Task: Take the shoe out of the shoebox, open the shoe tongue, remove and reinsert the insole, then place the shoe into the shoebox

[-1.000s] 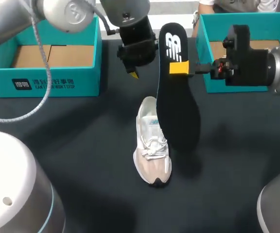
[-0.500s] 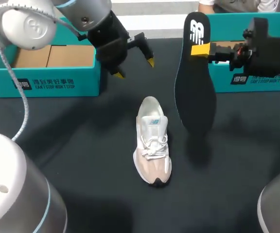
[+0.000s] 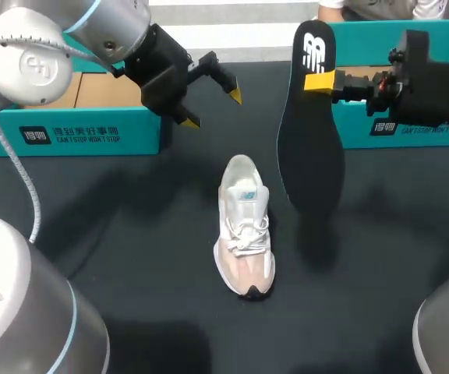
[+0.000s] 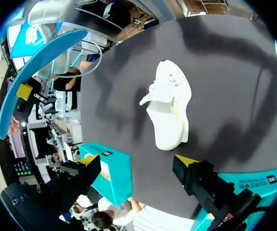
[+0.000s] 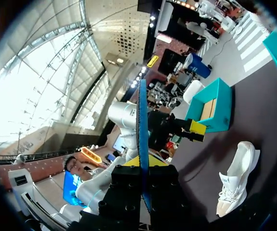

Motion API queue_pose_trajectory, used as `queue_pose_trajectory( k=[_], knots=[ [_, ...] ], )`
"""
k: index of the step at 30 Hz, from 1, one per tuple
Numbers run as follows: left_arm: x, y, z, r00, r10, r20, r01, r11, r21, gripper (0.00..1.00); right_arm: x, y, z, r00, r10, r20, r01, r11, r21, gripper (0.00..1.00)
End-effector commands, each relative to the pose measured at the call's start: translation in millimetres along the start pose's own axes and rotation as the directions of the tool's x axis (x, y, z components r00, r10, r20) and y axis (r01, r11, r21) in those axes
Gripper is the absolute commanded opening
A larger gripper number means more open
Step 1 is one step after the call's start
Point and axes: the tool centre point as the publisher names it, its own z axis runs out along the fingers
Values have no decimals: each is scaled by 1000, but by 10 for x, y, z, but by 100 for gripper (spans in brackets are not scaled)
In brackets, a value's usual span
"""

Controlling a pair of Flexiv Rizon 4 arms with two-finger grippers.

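Observation:
The pale shoe (image 3: 244,226) (image 4: 169,110) lies on the dark table, toe toward the front edge; it also shows ahead of my left gripper and off to one side of my right (image 5: 237,178). The black insole (image 3: 312,132) hangs upright to the right of the shoe, heel end up, its toe end low over the table. My right gripper (image 3: 318,80) is shut on the insole near the heel. The insole runs edge-on (image 5: 142,130) between its fingers (image 5: 142,161). My left gripper (image 3: 213,107) hovers open behind the shoe, nothing between its fingers (image 4: 138,161).
A teal shoebox (image 3: 76,101) stands at the back left, partly under my left arm. A second teal shoebox (image 3: 380,128) stands at the back right, behind my right gripper. Bare dark table lies around the shoe.
My right gripper has carried the insole to the right, away from the shoe. My left gripper has swung left toward the left box and stayed open.

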Motion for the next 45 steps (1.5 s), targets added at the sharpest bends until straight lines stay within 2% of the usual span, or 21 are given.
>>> queue_pose_trajectory(
  k=[1,3,7,10,12,20,28,31,33,38,42,45],
  knots=[
    [25,-20,1,1000,2,6,-2,1000,-4,100,-39,26,23,999,35,-3,-35,999,2,0],
    [7,-13,-34,997,4,80,-3,1000,-9,100,-122,91,12,997,81,9,-81,997,7,0],
    [-44,13,-161,981,24,194,-22,1000,-11,100,-304,258,-20,985,169,-29,-170,985,-17,0],
    [-105,24,-278,955,8,296,-11,1000,10,100,-478,381,-9,962,264,-74,-269,961,-67,0],
    [-147,16,-325,940,4,341,-12,1000,20,100,-576,495,32,959,278,-60,-283,954,-98,0],
    [-398,-186,-385,878,-7,478,-20,999,50,100,-576,495,32,959,278,-60,-283,954,-98,0],
    [-549,-377,-391,808,-42,588,-24,994,104,100,-576,495,32,959,278,-60,-283,954,-98,0],
    [-549,-377,-391,808,-42,588,-24,994,104,100,-576,495,32,959,278,-60,-283,954,-98,0],
    [-549,-377,-391,808,-42,588,-24,994,104,100,-663,510,93,936,350,-38,-353,930,-100,0],
    [-549,-377,-391,808,-42,588,-24,994,104,100,-868,610,189,860,505,-68,-509,849,-139,0],
    [-549,-377,-391,808,-42,588,-24,994,104,100,-1048,693,264,804,594,19,-585,796,-153,0],
    [-557,-413,-346,797,-45,602,-35,992,120,100,-1111,791,353,783,621,33,-611,778,-146,0]
  ],
)
